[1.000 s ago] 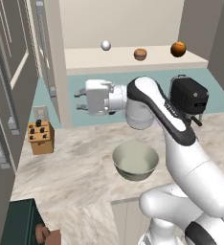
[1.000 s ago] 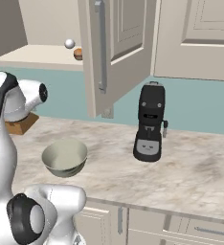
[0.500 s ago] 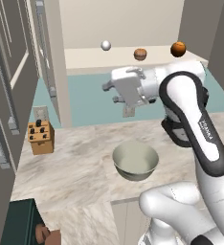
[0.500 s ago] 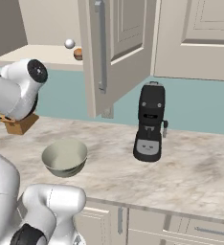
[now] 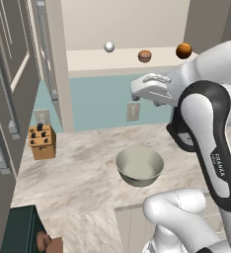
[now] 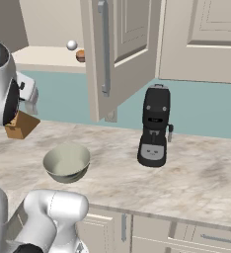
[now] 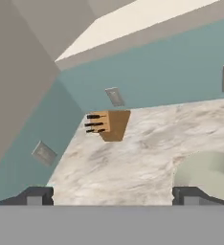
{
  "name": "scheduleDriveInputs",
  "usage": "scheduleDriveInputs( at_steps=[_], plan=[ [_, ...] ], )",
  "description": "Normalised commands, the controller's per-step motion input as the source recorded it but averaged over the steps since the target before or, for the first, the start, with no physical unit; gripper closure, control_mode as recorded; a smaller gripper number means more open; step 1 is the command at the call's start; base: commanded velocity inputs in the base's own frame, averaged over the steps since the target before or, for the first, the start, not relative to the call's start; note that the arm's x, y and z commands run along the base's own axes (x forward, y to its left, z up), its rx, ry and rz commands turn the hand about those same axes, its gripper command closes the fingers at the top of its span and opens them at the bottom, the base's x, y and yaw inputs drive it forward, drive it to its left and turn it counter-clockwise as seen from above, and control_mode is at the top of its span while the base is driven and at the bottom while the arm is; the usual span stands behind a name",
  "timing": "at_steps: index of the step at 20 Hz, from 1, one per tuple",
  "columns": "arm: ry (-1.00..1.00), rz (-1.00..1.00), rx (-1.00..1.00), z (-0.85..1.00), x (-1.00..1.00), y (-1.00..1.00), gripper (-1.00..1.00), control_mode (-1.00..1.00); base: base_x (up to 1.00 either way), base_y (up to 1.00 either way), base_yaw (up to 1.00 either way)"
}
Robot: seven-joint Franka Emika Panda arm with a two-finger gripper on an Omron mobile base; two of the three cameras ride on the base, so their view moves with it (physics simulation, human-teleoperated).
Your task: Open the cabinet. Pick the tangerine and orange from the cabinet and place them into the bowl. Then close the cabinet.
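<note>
The cabinet stands open, one door swung out to the left and the other door to the right. On its cream shelf lie a bright orange fruit and a duller brownish one; I cannot tell which is the tangerine. The brownish fruit peeks out beside the door edge. The pale bowl sits empty on the counter. My gripper hangs above the bowl and below the shelf, pointing left, open and holding nothing.
A small white ball also lies on the shelf. A wooden knife block stands at the back left of the marble counter. A black coffee machine stands to the right. A dark tall cabinet flanks the left side.
The arm has swung to the right and the hand has travelled from the left side to above the bowl, just under the shelf. The jaws stayed open.
</note>
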Motion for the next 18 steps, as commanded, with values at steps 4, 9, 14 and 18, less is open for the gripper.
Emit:
scheduleDriveInputs(
  at_steps=[4, 9, 14, 18],
  plan=[
    [-0.15, -0.26, -0.29, 0.2, 0.01, -0.49, -1.0, -1.0, 0.0, 0.0, 0.0],
    [-0.1, -0.22, -0.18, 0.6, 0.21, -0.41, -1.0, -1.0, 0.0, 0.0, 0.0],
    [-0.07, -0.18, -0.15, 0.52, 0.36, -0.34, -1.0, -1.0, 0.0, 0.0, 0.0],
    [-0.11, -0.13, -0.15, 0.08, 0.46, -0.36, -1.0, -1.0, 0.0, 0.0, 0.0]
  ],
)
